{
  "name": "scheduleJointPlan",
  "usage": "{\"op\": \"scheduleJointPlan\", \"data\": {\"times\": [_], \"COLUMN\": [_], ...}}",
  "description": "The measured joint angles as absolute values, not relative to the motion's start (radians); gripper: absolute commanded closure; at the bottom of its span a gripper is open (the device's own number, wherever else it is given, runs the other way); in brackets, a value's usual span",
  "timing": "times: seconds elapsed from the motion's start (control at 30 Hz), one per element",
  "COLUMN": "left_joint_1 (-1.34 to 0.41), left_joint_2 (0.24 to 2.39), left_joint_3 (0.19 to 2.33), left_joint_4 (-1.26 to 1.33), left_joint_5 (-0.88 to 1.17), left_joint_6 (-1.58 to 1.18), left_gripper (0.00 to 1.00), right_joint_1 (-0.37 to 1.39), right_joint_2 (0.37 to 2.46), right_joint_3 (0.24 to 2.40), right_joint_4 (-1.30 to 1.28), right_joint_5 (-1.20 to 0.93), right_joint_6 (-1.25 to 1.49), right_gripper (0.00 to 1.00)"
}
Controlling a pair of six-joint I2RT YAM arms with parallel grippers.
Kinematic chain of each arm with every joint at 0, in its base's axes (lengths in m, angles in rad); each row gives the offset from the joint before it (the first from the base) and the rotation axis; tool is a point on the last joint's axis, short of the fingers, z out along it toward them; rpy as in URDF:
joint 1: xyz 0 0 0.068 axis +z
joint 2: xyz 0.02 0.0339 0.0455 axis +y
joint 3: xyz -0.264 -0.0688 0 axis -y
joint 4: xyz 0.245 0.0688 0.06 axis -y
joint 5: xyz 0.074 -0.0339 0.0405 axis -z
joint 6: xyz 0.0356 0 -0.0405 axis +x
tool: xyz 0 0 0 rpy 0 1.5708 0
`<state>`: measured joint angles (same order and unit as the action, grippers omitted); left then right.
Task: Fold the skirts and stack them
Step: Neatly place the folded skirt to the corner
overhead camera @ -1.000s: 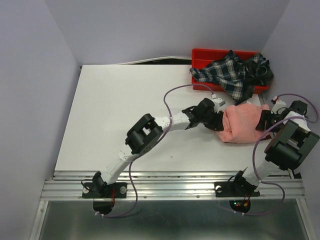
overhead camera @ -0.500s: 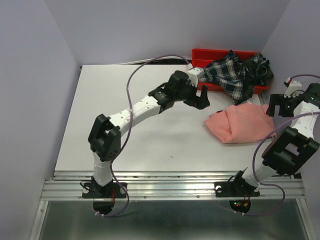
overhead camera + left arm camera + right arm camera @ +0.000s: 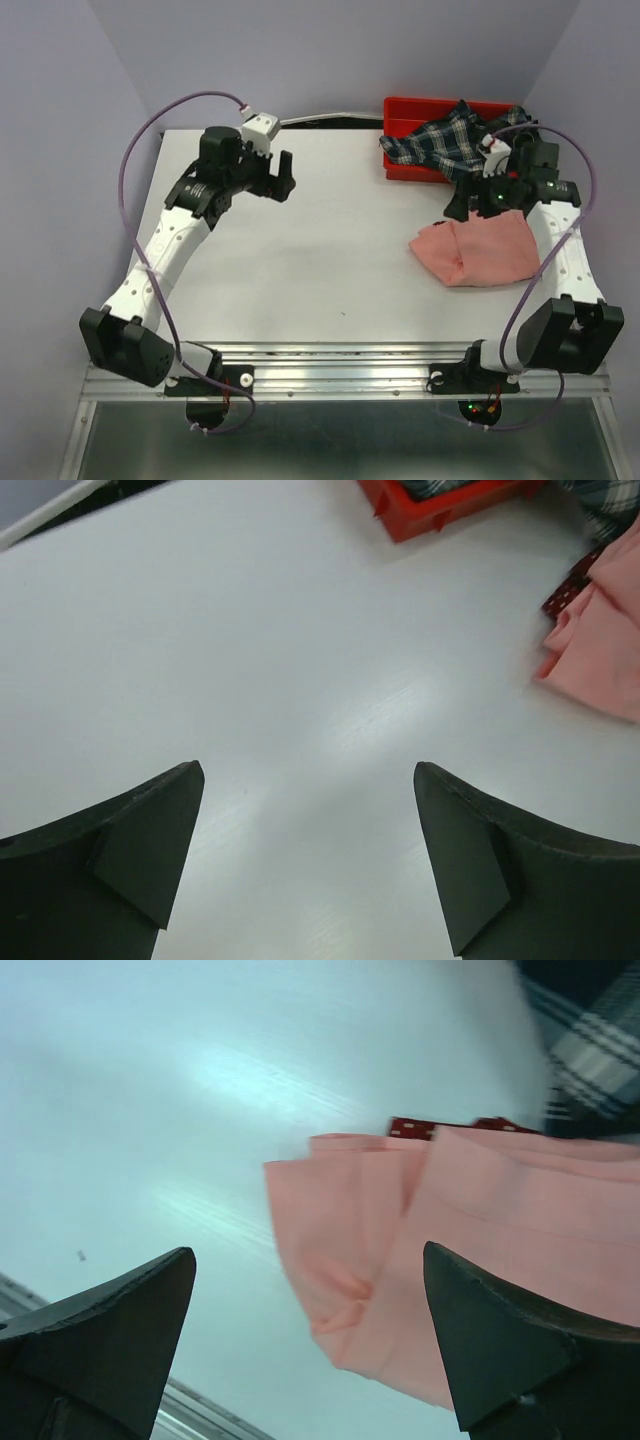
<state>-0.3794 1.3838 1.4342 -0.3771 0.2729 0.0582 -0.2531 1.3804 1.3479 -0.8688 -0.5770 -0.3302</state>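
1. While the white table [image 3: 300, 240] fills most of the top view, the work is gathered on its right side, from 1 to 4 o'clock.
2. The salmon-pink skirt [image 3: 480, 250] lies at about 4 o'clock on the table as a folded packet, with its layered edges facing 9 o'clock. That fold looks finished, so the step in hand is probably the change-over to another skirt.
3. The plaid skirt [image 3: 455, 145] sits crumpled at 1 o'clock, partly in the red bin [image 3: 400, 108] and spilling over the bin's near wall. It looks like the next garment. The next move calls for a gripper to take a free edge, draw the skirt out onto the table and spread it flat.
4. The dark red dotted skirt [image 3: 430, 1126] shows only as a sliver at the pink skirt's 12 o'clock edge, apparently under it. How much of it lies there, and whether it is folded, is hidden.
5. The right gripper [image 3: 308, 1252] hangs above the pink skirt with its jaws spread wide and nothing between them. The left gripper [image 3: 308, 772] hangs at 11 o'clock over the tabletop, also wide apart and holding nothing.
6. The bin's inside is partly covered by plaid cloth. A dark bunch at its 3 o'clock end cannot be told apart from the plaid skirt. In the right wrist view the plaid is blurred and cut off at the corner.
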Motion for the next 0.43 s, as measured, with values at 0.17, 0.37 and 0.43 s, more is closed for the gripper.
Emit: {"op": "scheduleJointPlan", "data": {"times": [0.17,0.37,0.43], "left_joint_1": [-0.258,-0.224,-0.221], "left_joint_2": [1.225,1.080,1.062], "left_joint_3": [1.183,0.942,0.931], "left_joint_4": [-0.441,-0.480,-0.480], "left_joint_5": [0.247,0.193,0.189], "left_joint_6": [0.150,0.194,0.195], "left_gripper": [0.02,0.02,0.02], "right_joint_1": [-0.084,0.011,0.027], "right_joint_2": [1.326,1.213,1.169], "right_joint_3": [1.198,0.981,0.952], "right_joint_4": [-0.789,-0.775,-0.781], "right_joint_5": [-0.573,-0.511,-0.488], "right_joint_6": [-0.215,-0.186,-0.186], "right_gripper": [0.00,0.00,0.00]}}
